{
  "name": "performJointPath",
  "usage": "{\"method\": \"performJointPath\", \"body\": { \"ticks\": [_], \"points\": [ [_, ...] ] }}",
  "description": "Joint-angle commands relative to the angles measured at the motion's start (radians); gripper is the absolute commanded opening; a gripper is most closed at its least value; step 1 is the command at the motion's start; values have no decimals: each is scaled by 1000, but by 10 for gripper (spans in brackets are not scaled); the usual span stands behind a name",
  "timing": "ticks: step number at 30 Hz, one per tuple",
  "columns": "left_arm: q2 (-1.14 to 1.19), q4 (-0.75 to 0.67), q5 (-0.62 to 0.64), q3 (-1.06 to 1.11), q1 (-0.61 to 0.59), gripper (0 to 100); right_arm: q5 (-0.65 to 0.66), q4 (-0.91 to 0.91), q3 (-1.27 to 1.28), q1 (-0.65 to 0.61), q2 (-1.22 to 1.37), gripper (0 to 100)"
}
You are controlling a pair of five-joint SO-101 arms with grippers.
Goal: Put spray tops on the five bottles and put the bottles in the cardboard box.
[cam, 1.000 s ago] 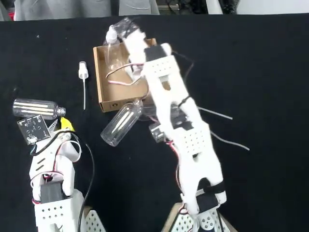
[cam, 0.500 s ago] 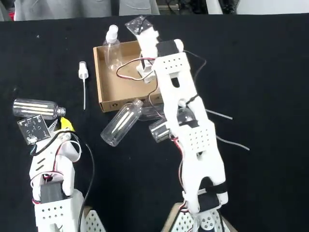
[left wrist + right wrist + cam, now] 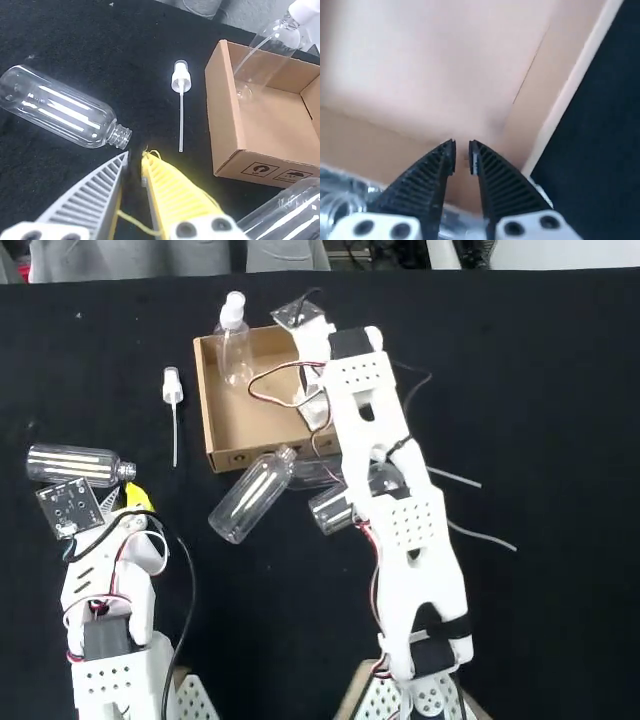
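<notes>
**One capped bottle is standing in the box; both pairs of jaws are gripping nothing**

Nearest of all, well off the near left of the cardboard box [image 3: 204,410], the left arm [image 3: 105,580] is sitting low over the black counter [image 3: 540,390]. The left jaws, one grey and one yellow, are drawn almost together. Only a thin slit is showing between them, and nothing is sitting in it. Just past their tips an uncapped bottle [image 3: 75,465] is lying on its side, well left of the box, with its open neck pointing toward the box.

Just off the box's near wall, a second uncapped bottle [image 3: 250,496] is lying slantwise, its neck coming close to that wall. Beside it, by the box's near right corner, another clear bottle [image 3: 320,473] is lying partly hidden under the right arm [image 3: 400,530]. Thin white tubes [image 3: 455,478] are lying farther out, to the near right of the box.

Near the box's left wall, apart from it, a loose spray top [image 3: 173,388] is lying on the counter with its tube pointing toward the near side.

Inside the box, in its far left corner, a capped bottle [image 3: 235,340] is standing on its base.

The right arm is stretching over the box's right side. The right jaws are hanging over the box's inside by its near right corner, nearly closed, with a thin gap and nothing held.
</notes>
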Motion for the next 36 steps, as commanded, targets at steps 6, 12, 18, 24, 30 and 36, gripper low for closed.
{"method": "performJointPath", "body": {
  "ticks": [6, 12, 18, 24, 30, 36],
  "points": [
    [-9, -25, -8, 19, -1, 36, 3, 89, -73, 38, -12, 11],
    [-9, -25, -8, 19, -1, 37, -34, 109, -73, 40, -12, 11],
    [-9, -40, -8, 24, -1, 36, -48, 115, -59, 40, -24, 11],
    [-9, -54, -8, 25, -1, 36, -52, 114, 99, 35, -154, 11],
    [-9, -52, -8, 25, -2, 36, -89, 107, 254, 31, -275, 11],
    [-9, -55, -8, 25, -21, 36, -89, 106, 344, 31, -346, 11]
  ]
}}
